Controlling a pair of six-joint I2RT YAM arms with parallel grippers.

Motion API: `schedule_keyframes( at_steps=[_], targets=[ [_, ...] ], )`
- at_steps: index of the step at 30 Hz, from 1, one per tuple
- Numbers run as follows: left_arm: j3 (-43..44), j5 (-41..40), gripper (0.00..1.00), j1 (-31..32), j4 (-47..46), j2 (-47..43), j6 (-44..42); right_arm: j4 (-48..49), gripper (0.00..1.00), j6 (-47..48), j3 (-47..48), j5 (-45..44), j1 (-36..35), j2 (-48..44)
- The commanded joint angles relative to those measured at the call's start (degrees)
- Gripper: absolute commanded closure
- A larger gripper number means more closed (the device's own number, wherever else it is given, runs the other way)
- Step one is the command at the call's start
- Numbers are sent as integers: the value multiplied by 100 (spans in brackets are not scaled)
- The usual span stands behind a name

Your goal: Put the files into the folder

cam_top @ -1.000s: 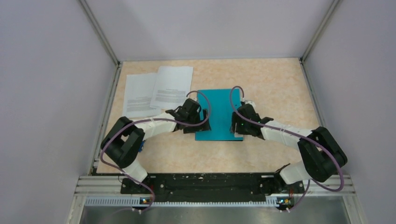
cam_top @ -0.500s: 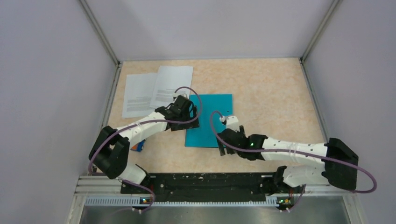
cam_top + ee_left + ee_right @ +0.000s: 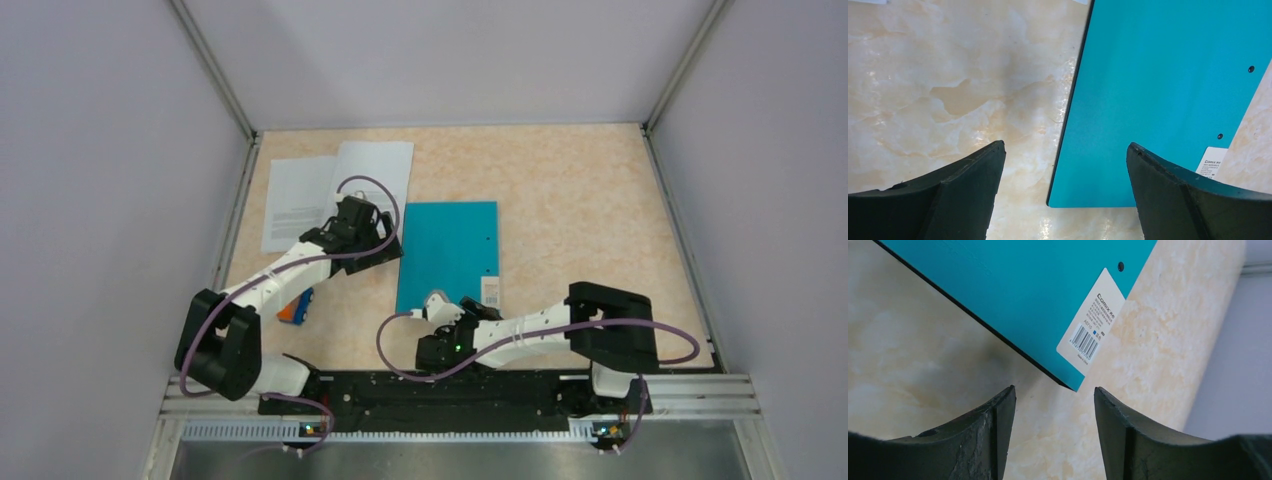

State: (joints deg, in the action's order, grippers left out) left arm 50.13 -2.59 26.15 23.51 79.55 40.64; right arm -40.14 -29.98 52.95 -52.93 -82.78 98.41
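The closed teal folder (image 3: 448,250) lies flat on the table, its white label (image 3: 490,290) at the near right corner. The files (image 3: 330,190), white printed sheets, lie overlapping at the back left, outside the folder. My left gripper (image 3: 384,249) hangs open just left of the folder; in the left wrist view the folder's near left corner (image 3: 1083,190) shows between its fingers (image 3: 1065,145). My right gripper (image 3: 438,348) is open and holds nothing, near the table's front edge. In the right wrist view the labelled folder corner (image 3: 1083,340) lies beyond its fingertips (image 3: 1054,390).
A small orange-and-blue object (image 3: 295,307) sits on the table (image 3: 590,200) beside the left arm. Grey walls close in the table on three sides. The right arm lies folded low along the front rail (image 3: 440,385).
The right gripper left the folder's right edge and swung back to the front of the table. The left gripper drew away to the left. The folder slid a little leftward.
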Motion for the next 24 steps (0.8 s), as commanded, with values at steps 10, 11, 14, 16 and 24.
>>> schedule_keyframes(
  at_steps=[10,11,14,16,24],
  targets=[
    [-242,221,5,-269,-343,-309,-1,131,46,829,263,-960,-63,719],
    [-245,230,5,-275,-361,-292,3,198,47,894,248,-978,-63,760],
    [-249,230,5,-277,-386,-274,-1,342,48,1050,209,-1050,-35,893],
    [-246,226,5,-279,-390,-281,0,397,49,1117,214,-1098,-5,978],
    [-284,229,5,-310,-390,-314,-17,721,51,1461,281,-1243,120,1205]
  ],
)
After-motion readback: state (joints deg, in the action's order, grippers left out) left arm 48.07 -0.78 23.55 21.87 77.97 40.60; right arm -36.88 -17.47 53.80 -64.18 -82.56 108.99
